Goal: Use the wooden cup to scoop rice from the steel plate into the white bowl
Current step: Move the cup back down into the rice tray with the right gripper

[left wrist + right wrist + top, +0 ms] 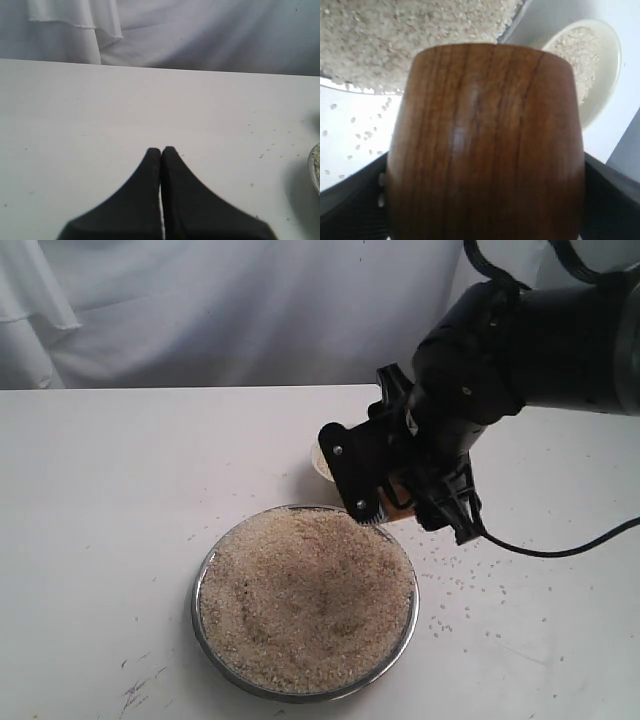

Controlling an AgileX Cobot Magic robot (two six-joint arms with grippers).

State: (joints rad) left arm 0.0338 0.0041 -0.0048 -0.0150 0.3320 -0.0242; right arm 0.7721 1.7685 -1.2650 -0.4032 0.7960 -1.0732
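The steel plate sits near the table's front, heaped with rice. My right gripper hangs at the plate's far right rim, shut on the wooden cup, which is mostly hidden by the fingers there. The right wrist view is filled by the cup, with the rice and the white bowl, holding some rice, beyond it. Only a sliver of the white bowl shows behind the gripper. In the left wrist view my left gripper is shut over bare table.
Loose grains lie scattered on the white table right of the plate. A black cable trails off to the right. A white cloth backdrop hangs behind the table. Dark scuff marks show at the front left.
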